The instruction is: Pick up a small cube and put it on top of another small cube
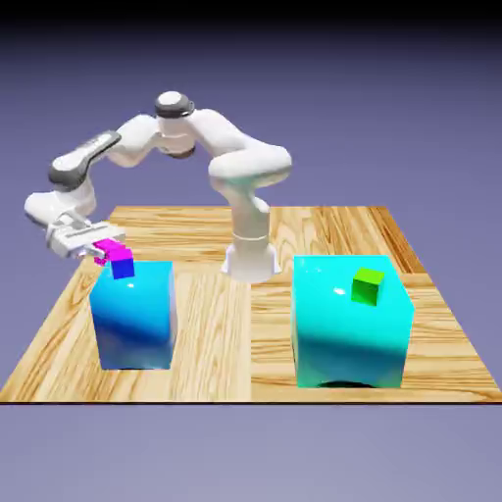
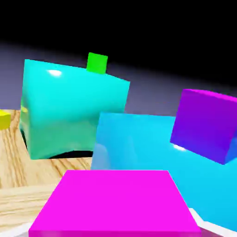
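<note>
Item: end effector [image 1: 96, 243], jaws narrow, clamped on a magenta piece [image 2: 115, 203]. The small cube [image 1: 123, 265] rests on the blue block [image 1: 135, 324], worktop [image 1: 225, 333] 9 o'clock, apparently ungripped. The green cube [image 1: 368, 286] sits atop the cyan block [image 1: 348, 333] at 3 o'clock, exposed for stacking.

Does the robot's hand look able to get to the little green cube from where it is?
Probably yes: the green cube sits uncovered atop the cyan block, with open space above it for the hand to come down.
</note>
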Controlling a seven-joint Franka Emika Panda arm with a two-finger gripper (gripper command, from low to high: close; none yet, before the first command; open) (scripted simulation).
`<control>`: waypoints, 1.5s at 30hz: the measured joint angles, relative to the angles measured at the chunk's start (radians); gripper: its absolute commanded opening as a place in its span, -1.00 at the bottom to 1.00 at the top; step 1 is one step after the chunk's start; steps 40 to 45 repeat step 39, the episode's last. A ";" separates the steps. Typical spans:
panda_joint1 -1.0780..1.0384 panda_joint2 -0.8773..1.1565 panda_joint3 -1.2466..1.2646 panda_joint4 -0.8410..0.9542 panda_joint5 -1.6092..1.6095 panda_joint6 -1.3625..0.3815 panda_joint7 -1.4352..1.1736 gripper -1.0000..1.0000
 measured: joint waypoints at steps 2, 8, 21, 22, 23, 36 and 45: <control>0.047 0.021 0.073 -0.027 0.061 0.060 0.017 -1.00; 0.260 0.061 0.159 -0.108 0.225 0.251 0.040 -1.00; 0.731 0.140 0.301 -0.278 0.565 0.654 0.081 -1.00; 0.768 0.145 0.307 -0.290 0.589 0.683 0.083 -1.00; 0.804 0.150 0.313 -0.302 0.613 0.712 0.085 -1.00; 1.188 0.105 0.199 -0.343 0.746 0.988 0.018 -1.00; 1.225 0.091 0.186 -0.337 0.752 1.018 0.004 1.00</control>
